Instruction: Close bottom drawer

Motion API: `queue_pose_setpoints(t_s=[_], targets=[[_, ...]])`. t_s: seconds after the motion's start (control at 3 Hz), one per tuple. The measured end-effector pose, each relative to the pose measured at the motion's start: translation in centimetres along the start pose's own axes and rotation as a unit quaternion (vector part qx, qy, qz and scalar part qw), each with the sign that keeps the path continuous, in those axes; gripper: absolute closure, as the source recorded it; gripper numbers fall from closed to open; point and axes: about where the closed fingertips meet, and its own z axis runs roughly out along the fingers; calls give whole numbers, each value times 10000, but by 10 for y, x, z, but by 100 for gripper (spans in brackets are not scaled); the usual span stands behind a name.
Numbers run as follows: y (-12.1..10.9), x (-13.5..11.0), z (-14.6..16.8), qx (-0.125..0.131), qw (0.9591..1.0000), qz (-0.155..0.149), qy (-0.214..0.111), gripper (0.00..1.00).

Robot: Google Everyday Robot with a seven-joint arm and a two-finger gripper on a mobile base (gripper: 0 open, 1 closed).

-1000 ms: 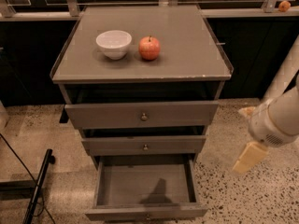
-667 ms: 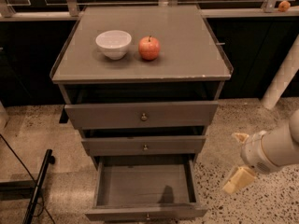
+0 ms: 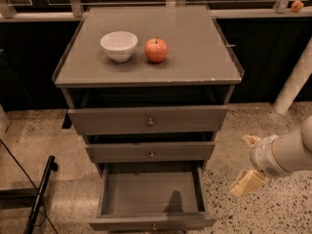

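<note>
The bottom drawer [image 3: 151,195] of the grey cabinet [image 3: 146,67] is pulled far out. Its plain grey inside is empty, and its flat front with a small round knob [image 3: 154,225] sits at the lower edge of the view. My gripper [image 3: 247,163] is low on the right, beside the cabinet, about level with the bottom drawer and clear of its right side. Its two cream fingers [image 3: 246,183] are spread apart and hold nothing. It touches nothing.
The top drawer [image 3: 148,120] and the middle drawer [image 3: 151,152] each stand slightly out. A white bowl [image 3: 119,45] and a red apple [image 3: 156,49] sit on the cabinet top. A white post [image 3: 295,79] stands at right and a black stand leg [image 3: 41,194] at left.
My arm has dropped from the right edge and moved lower and leftward, bringing the gripper down to the level of the bottom drawer. The drawers have not moved.
</note>
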Motion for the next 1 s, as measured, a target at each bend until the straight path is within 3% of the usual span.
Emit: queue_pose_setpoints(t_s=[0.33,0.67,1.0], targets=[[3,0,3,-41,9999,-86,-48,0],[20,9,43,-104,9988,-311,-374,0],[22,6,115,-23,9937,-808,-770,0]])
